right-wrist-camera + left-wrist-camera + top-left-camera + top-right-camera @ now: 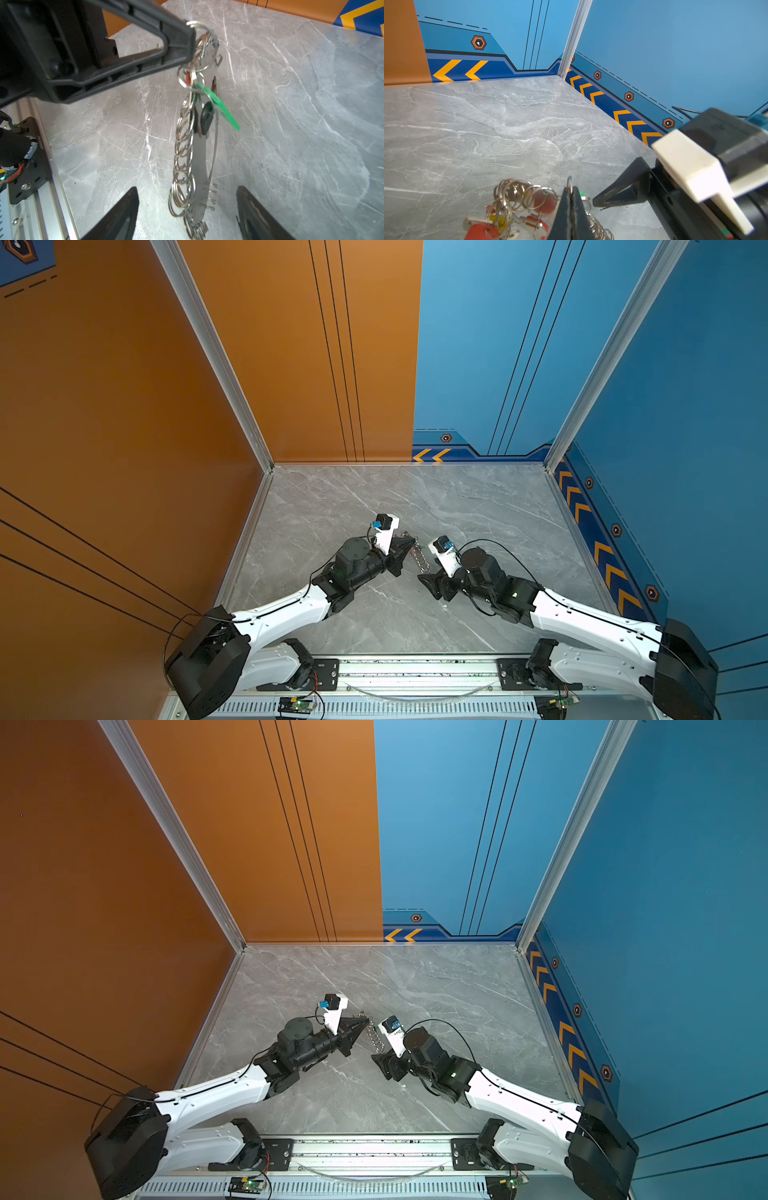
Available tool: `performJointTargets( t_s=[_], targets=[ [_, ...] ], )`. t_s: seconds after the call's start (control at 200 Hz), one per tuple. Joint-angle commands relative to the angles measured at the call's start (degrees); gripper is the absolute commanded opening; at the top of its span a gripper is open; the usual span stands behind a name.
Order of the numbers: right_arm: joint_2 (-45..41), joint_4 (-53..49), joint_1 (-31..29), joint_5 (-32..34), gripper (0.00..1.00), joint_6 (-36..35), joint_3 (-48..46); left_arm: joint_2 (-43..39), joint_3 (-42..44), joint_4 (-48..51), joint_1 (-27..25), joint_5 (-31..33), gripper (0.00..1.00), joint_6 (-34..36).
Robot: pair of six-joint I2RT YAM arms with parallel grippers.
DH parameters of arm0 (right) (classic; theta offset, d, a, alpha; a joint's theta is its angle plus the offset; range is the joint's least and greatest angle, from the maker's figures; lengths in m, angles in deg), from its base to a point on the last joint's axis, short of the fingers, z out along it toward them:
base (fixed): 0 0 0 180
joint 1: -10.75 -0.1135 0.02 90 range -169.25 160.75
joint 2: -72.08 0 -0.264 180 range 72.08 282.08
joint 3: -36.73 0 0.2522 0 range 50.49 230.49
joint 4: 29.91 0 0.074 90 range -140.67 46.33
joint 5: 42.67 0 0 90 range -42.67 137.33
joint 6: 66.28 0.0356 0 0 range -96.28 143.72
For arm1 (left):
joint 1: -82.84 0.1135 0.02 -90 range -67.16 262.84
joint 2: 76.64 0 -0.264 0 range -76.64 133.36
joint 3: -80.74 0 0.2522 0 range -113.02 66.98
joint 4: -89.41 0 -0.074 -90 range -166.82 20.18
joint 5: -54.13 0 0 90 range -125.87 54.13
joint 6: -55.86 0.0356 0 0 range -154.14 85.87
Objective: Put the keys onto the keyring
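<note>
Left arm reaches in from the near left over the marble table [332,506] [291,986].

Left gripper [410,541] [365,1020]: jaws closed, pinching one wire ring at the top end of the keyring [199,149]. In the left wrist view the left gripper [571,199] lets only the ring's edge poke past its tips; the rest is hidden between them.

Keyring, in both top views: a short chain-like line [422,559] [375,1039] between the two grippers, too small to separate strap from rings. In the right wrist view the flat strap hangs down from the pinch with rings along one edge. The lowest rings are cut off by the picture edge. Cannot tell whether the low end touches the table.

Keys [508,214]: bunched on rings near the held end.
- Red tags [481,231] and a yellow tag [497,219] are overlapped by rings and partly cut off; count unclear.
- The green tag [223,111] is blurred beside a dark key head [206,117]; in the left wrist view it is only a sliver [581,193] behind a finger.

Right gripper [428,583] [380,1063]: jaws wide open. In the right wrist view the right gripper [187,188] has a finger on either side of the strap's lower part, apart from it, bases cut off. The left wrist view shows one of its fingers [623,193]; the other is hidden.
</note>
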Motion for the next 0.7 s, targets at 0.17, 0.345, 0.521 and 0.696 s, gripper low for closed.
performJointTargets(
  t_s=[0.17,0.345,0.521,0.696],
  targets=[
    [2.87,4.29,-1.29,9.18,0.72,-1.59,-2.88,-2.4,-2.7,1.46,1.0,2.71,0.0,-2.38],
    [4.17,7.26,-1.36,6.85,0.68,-3.33,-3.1,-3.04,-3.23,1.46,1.77,1.98,0.0,-4.28],
    [5.22,11.11,-1.19,7.6,0.64,-5.36,-3.36,-3.17,-3.4,1.43,2.63,0.7,0.0,-6.23],
    [5.15,12.53,0.45,8.11,0.6,-7.68,-3.51,-3.6,-3.78,1.44,3.04,-1.52,0.0,-6.41]
  ],
)
